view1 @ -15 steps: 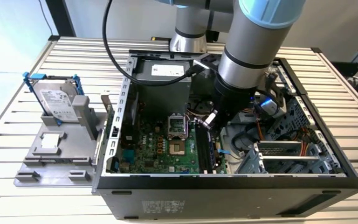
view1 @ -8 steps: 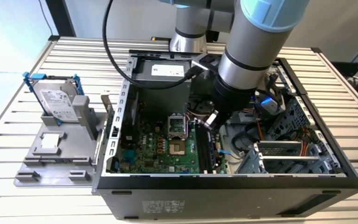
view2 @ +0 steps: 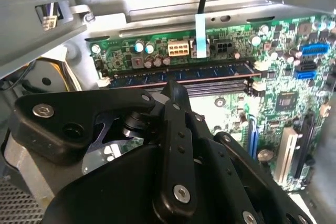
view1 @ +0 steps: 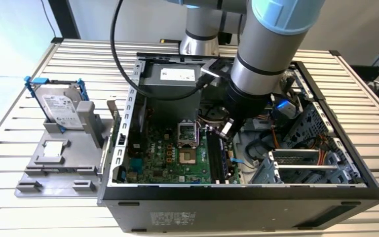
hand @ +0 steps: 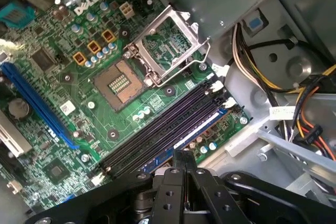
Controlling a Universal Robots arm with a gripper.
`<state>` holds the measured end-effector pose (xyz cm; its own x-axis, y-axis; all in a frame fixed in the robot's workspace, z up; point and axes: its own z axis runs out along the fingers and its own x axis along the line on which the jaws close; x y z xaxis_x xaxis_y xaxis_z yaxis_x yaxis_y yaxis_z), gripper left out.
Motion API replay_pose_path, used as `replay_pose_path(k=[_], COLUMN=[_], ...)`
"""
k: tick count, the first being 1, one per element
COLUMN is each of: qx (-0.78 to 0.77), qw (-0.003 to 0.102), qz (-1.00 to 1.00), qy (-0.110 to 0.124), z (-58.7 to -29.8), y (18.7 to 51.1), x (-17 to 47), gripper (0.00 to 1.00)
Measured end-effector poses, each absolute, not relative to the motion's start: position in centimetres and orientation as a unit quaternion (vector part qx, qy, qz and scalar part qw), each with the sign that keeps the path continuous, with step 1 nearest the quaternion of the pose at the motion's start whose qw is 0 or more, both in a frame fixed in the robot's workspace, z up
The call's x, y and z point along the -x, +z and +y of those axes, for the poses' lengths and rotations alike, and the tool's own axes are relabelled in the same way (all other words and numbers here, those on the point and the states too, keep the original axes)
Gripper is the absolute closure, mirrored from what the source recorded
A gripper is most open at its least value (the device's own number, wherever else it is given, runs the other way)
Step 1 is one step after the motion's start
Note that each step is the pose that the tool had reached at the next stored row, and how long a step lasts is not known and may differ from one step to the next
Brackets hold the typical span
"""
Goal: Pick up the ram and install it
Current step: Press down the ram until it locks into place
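Note:
The ram [view2: 210,73] is a long dark stick with a row of chips. It stands edge-on in the outermost black motherboard slot [hand: 157,132], and its ends reach the white latches. In the first wrist view the ram [hand: 197,129] shows as a blue-tinted strip along that slot. My gripper [view2: 173,86] is inside the open computer case [view1: 120,148], and its fingertips are closed together above the middle of the ram's upper edge. In the exterior view the gripper [view1: 228,131] hangs just above the slots, to the right of the CPU socket [view1: 188,132].
The power supply [view1: 173,79] sits at the back of the case, with cable bundles [hand: 247,61] and a drive cage [view1: 305,165] beside the slots. Outside the case, a grey holder carries a silver hard drive [view1: 61,106] and a small square chip [view1: 53,148].

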<state>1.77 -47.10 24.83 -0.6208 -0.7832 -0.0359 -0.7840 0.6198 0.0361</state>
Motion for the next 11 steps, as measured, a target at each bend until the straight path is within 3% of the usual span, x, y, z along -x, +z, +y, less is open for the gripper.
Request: replay_pose_path(k=[11], qx=[0.509], qw=[0.007], qz=[0.860], qy=[0.024], z=[-47.10], y=[24.68], x=[-1.71], gripper=[1.00])
